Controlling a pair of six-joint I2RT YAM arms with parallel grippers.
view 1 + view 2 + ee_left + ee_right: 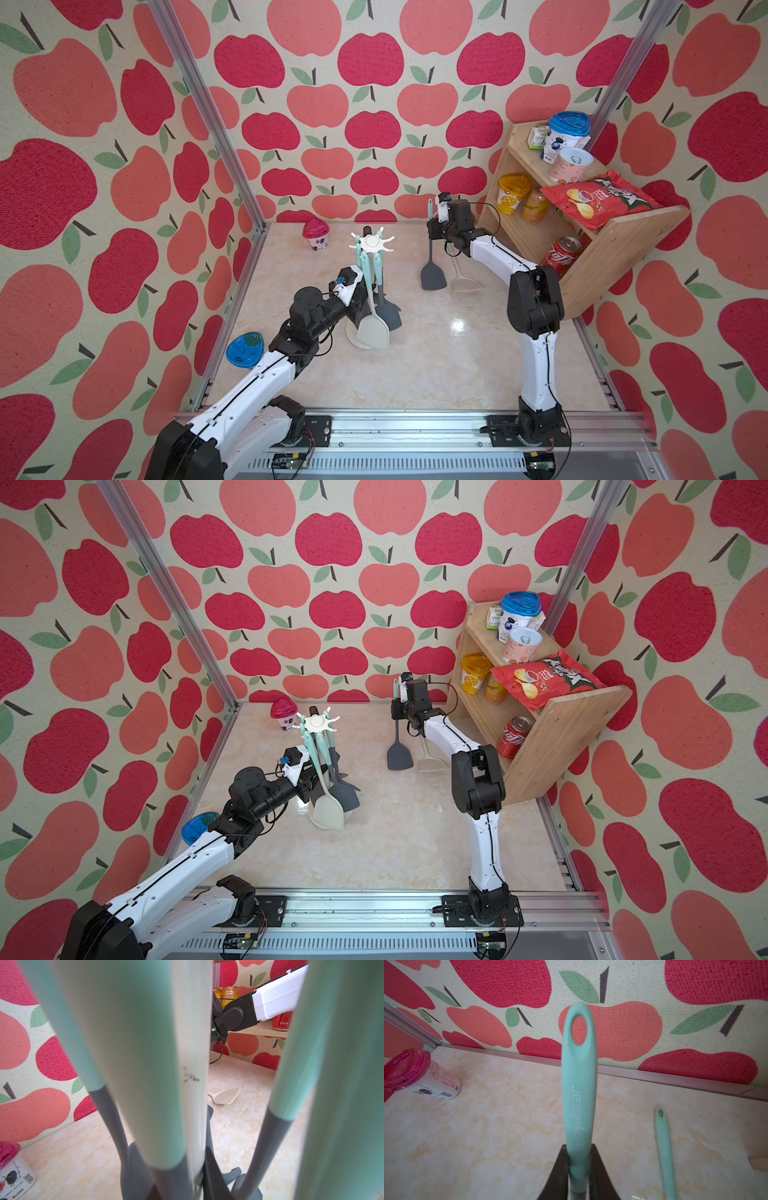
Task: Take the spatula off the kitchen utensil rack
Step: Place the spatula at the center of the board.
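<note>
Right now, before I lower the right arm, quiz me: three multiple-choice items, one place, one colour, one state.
1. Where is the pink-lidded cup? A: on the table by the back wall. B: on the wooden shelf. C: on the chip bag.
2. What colour is the blade of the spatula in the right gripper? A: cream. B: dark grey. C: red.
3. The right gripper is: A: open. B: shut on a can. C: shut on the spatula's teal handle.
Answers: A, it stands on the table near the kitchen utensil rack; B, both top views show a dark grey blade; C, the right wrist view shows the fingers clamped on the handle.
</note>
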